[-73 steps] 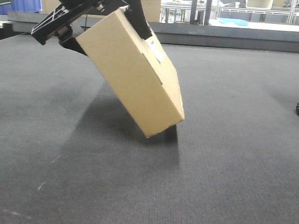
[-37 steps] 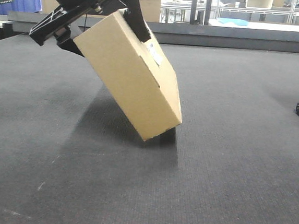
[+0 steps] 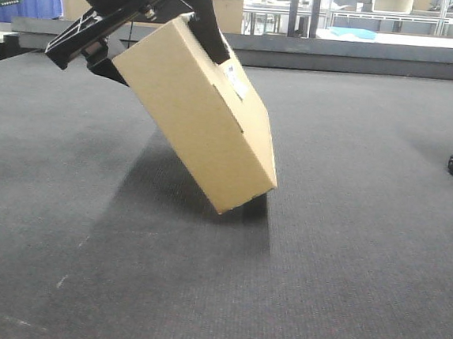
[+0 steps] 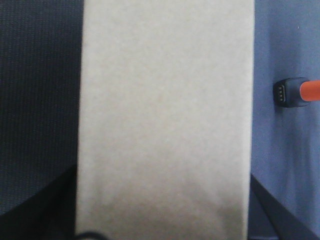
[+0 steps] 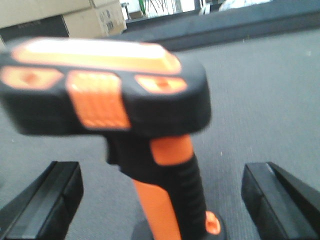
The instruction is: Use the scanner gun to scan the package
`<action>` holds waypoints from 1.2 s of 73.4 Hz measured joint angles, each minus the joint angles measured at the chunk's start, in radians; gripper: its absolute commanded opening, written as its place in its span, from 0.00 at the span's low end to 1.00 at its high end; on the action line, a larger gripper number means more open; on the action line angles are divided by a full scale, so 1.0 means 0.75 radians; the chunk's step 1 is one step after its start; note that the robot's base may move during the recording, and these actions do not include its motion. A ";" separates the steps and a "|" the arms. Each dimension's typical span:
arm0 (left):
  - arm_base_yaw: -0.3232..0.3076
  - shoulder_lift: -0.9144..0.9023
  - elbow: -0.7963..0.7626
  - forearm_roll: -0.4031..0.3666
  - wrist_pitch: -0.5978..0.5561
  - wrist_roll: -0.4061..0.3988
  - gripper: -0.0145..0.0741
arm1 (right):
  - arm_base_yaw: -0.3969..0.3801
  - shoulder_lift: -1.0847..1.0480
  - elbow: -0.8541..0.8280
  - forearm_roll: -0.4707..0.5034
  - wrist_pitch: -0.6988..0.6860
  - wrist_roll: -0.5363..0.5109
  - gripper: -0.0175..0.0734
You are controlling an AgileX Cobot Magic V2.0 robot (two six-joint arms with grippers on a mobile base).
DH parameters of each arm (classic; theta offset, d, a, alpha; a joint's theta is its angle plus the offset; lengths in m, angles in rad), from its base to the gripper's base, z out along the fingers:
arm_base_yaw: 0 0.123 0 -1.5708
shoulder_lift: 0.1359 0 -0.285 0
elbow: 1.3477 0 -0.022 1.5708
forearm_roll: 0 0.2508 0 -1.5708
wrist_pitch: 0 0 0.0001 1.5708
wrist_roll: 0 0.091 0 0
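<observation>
Over dark mat [image 3: 343, 291], L pincer [image 3: 154, 40] clamping tilted package [image 3: 206, 128], R pincer [image 5: 160, 195] spread wide round scanner gun [image 5: 150, 150]

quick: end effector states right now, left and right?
Left end effector: closed on the package, held tilted.
Right end effector: open, fingers either side of the scanner gun handle, not touching it.

One package [image 3: 200, 112], one scanner gun [image 5: 120, 115]

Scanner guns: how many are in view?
1. The scanner gun stands upright right of the package, between the open fingers of the right gripper. Others could sit off-frame.
</observation>
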State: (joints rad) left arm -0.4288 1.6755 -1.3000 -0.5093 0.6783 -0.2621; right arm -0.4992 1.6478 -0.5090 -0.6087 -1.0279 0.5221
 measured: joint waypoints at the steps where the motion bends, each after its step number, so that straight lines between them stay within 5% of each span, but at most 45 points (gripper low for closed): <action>1: 0.000 0.000 0.000 0.000 0.000 0.000 0.04 | 0.000 0.007 -0.001 0.001 -0.006 0.000 0.81; 17: 0.000 0.000 0.000 0.000 0.000 0.000 0.04 | 0.047 0.031 -0.003 0.035 -0.014 0.003 0.81; 51: 0.000 0.000 0.000 0.000 0.000 0.000 0.04 | 0.226 0.063 -0.055 0.379 0.062 -0.137 0.81; 88: 0.000 0.000 0.000 0.003 0.000 0.000 0.04 | 0.228 0.121 -0.134 0.400 0.007 -0.142 0.81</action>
State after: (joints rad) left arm -0.4288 1.6755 -1.3000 -0.5070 0.6783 -0.2621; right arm -0.3284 1.7387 -0.6093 -0.3085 -1.0228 0.4153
